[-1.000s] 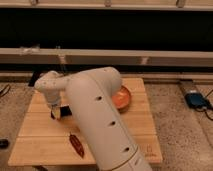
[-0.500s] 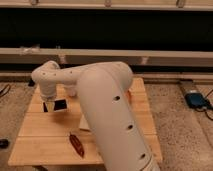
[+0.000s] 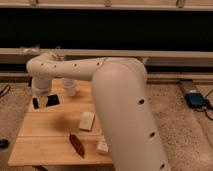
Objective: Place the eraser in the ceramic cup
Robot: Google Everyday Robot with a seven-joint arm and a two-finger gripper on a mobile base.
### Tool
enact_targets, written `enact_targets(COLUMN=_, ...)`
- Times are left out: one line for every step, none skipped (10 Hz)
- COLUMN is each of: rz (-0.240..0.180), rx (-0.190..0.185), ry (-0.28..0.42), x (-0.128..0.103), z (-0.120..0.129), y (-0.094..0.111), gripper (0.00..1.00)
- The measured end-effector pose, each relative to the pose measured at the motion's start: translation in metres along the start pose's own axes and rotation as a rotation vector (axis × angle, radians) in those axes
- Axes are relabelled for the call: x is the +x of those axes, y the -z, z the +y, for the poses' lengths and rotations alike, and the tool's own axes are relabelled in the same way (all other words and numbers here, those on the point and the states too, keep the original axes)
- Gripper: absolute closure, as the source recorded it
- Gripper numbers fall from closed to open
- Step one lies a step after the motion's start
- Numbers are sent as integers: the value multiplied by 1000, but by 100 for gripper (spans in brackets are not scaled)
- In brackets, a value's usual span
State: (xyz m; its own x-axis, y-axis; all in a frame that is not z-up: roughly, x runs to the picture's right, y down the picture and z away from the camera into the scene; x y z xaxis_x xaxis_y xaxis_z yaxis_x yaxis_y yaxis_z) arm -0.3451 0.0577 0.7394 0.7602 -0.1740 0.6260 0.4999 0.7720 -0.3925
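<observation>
The black eraser (image 3: 48, 102) is above the left edge of the wooden table (image 3: 50, 135), in my gripper (image 3: 43, 98). The gripper hangs from the white arm's wrist and covers part of the eraser. The eraser is held, not lying on the table. The small white ceramic cup (image 3: 70, 88) stands at the table's back, just right of the gripper and partly behind the arm.
A pale tan block (image 3: 87, 120) lies mid-table. A dark red chili-shaped item (image 3: 76, 145) lies near the front. A small white object (image 3: 103, 145) sits against the arm's base link. The big white arm (image 3: 125, 110) hides the table's right half. A blue object (image 3: 194, 99) is on the floor.
The arm's big link has swung right. The gripper and the black eraser in it now sit closer to the table's left edge. The orange bowl is now hidden behind the arm.
</observation>
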Motion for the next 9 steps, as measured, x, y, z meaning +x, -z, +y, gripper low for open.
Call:
enact_targets(rz=-16, rx=6, ry=17, x=-7, z=1, y=8, gripper=100)
enact_targets(rz=-27, rx=11, ry=26, x=-10, z=1, y=13, gripper=100)
enact_targets(rz=-27, rx=9, ry=27, x=-11, z=2, y=12, gripper=100)
enact_targets(rz=-27, rx=9, ry=27, x=-11, z=2, y=12, gripper=100)
enact_targets(rz=-27, rx=9, ry=28, x=-12, z=2, y=12, gripper=100)
enact_targets(rz=-27, rx=9, ry=28, x=-12, z=2, y=12, gripper=100)
enact_targets(rz=-26, rx=10, ry=26, x=-10, z=2, y=13, gripper=100)
enact_targets(rz=-26, rx=10, ry=26, x=-10, z=2, y=12, gripper=100)
enact_targets(rz=-27, rx=9, ry=26, x=-11, z=2, y=12, gripper=100)
